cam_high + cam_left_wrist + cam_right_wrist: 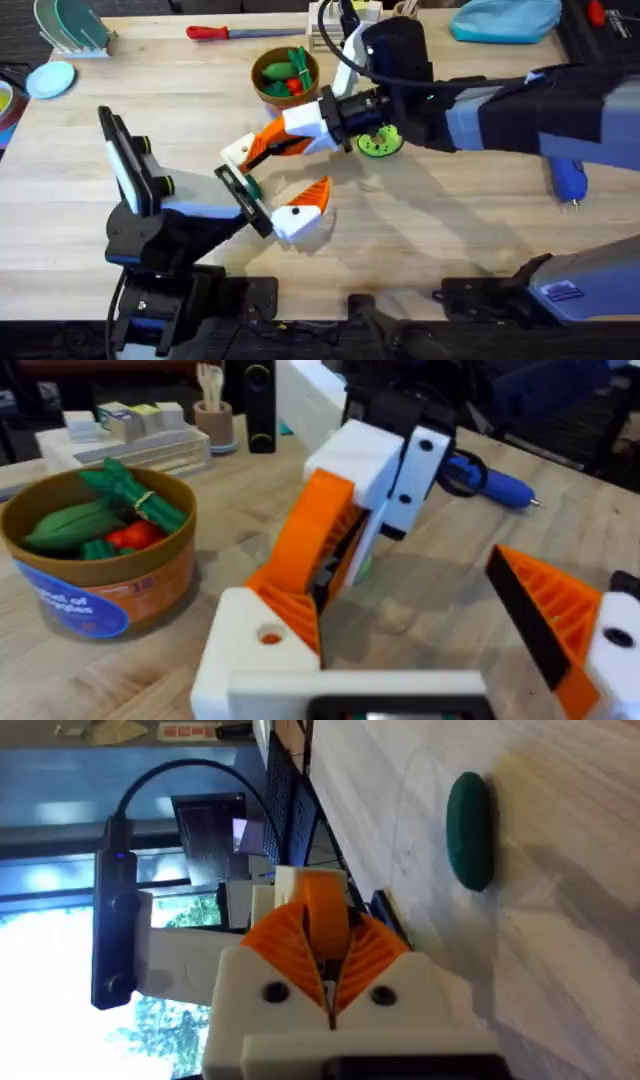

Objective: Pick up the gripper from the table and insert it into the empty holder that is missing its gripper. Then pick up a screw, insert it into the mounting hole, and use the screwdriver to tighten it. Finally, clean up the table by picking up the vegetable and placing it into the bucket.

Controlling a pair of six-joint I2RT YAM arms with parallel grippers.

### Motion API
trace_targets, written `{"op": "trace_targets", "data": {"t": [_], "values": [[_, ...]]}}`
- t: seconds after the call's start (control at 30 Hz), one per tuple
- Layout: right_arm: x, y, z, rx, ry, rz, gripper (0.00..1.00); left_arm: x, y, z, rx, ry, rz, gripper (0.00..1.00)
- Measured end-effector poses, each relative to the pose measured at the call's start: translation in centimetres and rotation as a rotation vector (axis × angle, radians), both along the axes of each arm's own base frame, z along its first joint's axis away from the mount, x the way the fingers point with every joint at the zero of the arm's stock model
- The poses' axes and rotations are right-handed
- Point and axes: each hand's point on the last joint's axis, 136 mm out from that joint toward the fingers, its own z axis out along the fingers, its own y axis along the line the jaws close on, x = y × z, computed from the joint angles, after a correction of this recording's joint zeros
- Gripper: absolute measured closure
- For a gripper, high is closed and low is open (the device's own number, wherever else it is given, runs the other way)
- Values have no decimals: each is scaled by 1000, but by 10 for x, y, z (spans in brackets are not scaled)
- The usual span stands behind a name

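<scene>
My right arm is stretched way across the table, wrist turned sideways, and my right gripper (331,982) is pinched tight on the gripper (325,915), right at the holder (237,152). My left arm is folded low, with my left gripper (277,172) spread wide. The vegetable (470,830) is lying on the table and the screwdriver (568,180) is way off right.

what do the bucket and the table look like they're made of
The bucket looks like brown cardboard or paper: matte wall, thin rim, printed blue label. The table looks like light wood, or a wood-look top: pale boards with visible grain, smooth finish.
</scene>
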Motion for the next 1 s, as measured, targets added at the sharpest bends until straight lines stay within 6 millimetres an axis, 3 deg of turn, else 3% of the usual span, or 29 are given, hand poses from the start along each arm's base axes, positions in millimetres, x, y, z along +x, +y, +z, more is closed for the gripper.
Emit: {"op": "trace_targets", "data": {"t": [0.37,0.5,1.0], "values": [[2,3,-2,-13,0,-23,985,3,3,0,0,0,22,8],[2,4,-1,-11,-1,-22,882,4,3,0,1,-2,28,8],[0,5,0,-3,-9,-12,648,5,4,1,-2,0,37,8]]}}
